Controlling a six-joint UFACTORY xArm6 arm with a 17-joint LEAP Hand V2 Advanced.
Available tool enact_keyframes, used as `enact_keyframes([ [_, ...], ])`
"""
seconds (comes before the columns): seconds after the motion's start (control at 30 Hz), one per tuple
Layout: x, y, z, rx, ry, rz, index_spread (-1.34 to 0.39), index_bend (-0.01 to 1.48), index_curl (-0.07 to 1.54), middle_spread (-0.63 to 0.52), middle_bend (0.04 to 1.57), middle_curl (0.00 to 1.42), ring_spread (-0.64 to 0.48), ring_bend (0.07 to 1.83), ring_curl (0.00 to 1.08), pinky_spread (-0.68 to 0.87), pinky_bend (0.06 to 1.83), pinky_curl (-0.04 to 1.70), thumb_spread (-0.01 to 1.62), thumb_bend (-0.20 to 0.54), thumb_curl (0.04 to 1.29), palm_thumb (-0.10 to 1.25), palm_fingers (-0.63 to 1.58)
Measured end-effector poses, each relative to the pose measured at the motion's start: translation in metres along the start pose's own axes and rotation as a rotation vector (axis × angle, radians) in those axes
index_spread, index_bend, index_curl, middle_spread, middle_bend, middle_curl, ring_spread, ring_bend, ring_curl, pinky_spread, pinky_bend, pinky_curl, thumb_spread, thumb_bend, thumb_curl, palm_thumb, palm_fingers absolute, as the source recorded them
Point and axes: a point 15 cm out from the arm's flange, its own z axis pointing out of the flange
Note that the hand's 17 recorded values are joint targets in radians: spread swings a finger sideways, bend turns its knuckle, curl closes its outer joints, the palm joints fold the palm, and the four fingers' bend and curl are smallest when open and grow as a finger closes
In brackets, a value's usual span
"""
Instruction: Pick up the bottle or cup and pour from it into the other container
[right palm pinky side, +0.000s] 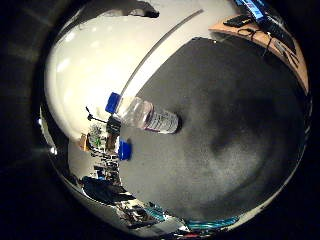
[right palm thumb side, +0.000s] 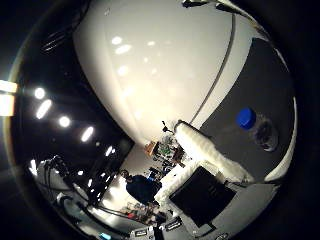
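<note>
I cannot see a second container for pouring, and only part of the hand (right palm thumb side: 212, 157) shows: a white padded finger (right palm thumb side: 207, 150) and a black block beside it, reaching in from the edge of the thumb side view. That finger looks straight and touches nothing, so the hand seems loose and open, holding no thing. The bottle (right palm pinky side: 145, 115) stands on a dark grey mat (right palm pinky side: 225, 125), well apart from the hand. It is clear plastic with a blue cap (right palm pinky side: 113, 102) and a label round its lower part. I cannot tell how much is inside it; it looks see-through, and any water is too hard to make out. The bottle stands near the mat's edge, where the dark mat meets a white floor or wall (right palm pinky side: 95, 55) with bright light spots on it. Near the bottle's cap end there is a small blue thing (right palm pinky side: 125, 150) that I cannot name, with a jumble of shelves and gear too tiny to make out. At the far side of the mat a wooden desk (right palm pinky side: 280, 50) shows, cut off, with a screen (right palm pinky side: 252, 7) and a dark flat thing on it.
</note>
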Motion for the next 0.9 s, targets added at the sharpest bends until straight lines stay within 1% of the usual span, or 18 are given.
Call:
enact_keyframes([
  [0.27,0.030,0.010,0.013,-0.019,-0.024,0.050,-0.30,0.17,0.34,-0.05,0.31,0.37,0.08,0.50,0.17,0.47,0.81,-0.01,1.08,-0.022,0.41,0.70,0.32],
  [0.43,0.044,0.017,0.038,-0.050,-0.049,0.069,-0.30,0.18,0.34,-0.05,0.30,0.36,0.08,0.50,0.17,0.47,0.80,-0.01,1.08,-0.022,0.41,0.70,0.32],
  [0.6,0.063,0.024,0.051,-0.060,-0.046,0.094,-0.28,0.17,0.33,-0.04,0.30,0.37,0.08,0.50,0.18,0.47,0.80,-0.01,1.08,-0.022,0.42,0.69,0.31],
  [0.9,0.070,0.035,0.078,-0.107,-0.072,0.106,-0.28,0.17,0.33,-0.04,0.30,0.36,0.10,0.51,0.18,0.47,0.81,-0.01,1.08,-0.022,0.42,0.68,0.30],
])
